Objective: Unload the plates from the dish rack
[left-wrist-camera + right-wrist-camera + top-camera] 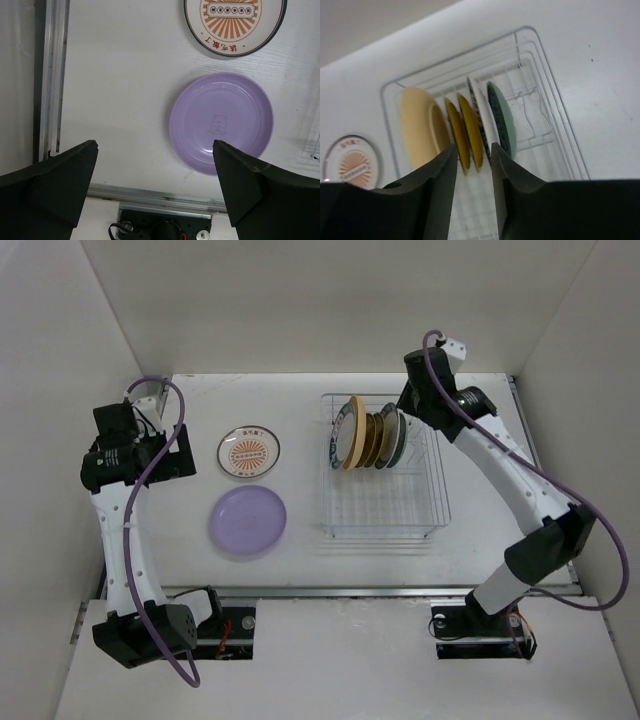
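The wire dish rack (385, 502) stands right of centre, with several plates upright in its far slots: a pale yellow one (417, 127), two mustard ones (471, 125), a thin white dark-rimmed one and a teal one (502, 117). They also show in the top view (365, 435). My right gripper (473, 150) hangs above this row with its jaws a little apart and empty; it touches no plate. A lavender plate (221, 122) and a white plate with an orange pattern (234, 22) lie flat on the table left of the rack. My left gripper (155, 150) is wide open and empty, high above the table to their left.
White walls enclose the table on three sides. A metal rail (150, 196) runs along the near table edge, with the left arm's base (150, 630) below it. The near half of the rack holds nothing.
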### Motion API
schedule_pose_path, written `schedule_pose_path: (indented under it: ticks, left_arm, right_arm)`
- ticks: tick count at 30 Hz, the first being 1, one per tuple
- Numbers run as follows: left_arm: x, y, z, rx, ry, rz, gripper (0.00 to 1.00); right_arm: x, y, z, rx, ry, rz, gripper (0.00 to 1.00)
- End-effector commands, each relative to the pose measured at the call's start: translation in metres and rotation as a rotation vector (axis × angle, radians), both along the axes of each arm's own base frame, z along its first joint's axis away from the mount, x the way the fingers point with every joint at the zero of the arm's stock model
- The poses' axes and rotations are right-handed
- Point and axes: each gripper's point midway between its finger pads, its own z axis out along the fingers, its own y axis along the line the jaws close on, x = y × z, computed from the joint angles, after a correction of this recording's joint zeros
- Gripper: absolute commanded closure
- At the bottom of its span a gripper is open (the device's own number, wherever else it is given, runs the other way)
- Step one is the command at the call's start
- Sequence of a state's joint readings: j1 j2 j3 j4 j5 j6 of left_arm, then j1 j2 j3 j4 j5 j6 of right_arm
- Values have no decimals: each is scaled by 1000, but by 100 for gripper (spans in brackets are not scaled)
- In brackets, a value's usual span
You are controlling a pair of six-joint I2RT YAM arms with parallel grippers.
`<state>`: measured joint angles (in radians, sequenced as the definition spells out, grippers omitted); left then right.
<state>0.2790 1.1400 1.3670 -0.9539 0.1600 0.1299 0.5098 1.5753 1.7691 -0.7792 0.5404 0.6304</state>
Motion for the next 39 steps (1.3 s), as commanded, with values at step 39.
schedule_pose_path:
  ticks: [39]
  left_arm:
    - [-6, -31, 14, -124, -18, -117, 0]
  right_arm:
    - [-13, -79, 3, -187, 41, -216, 100]
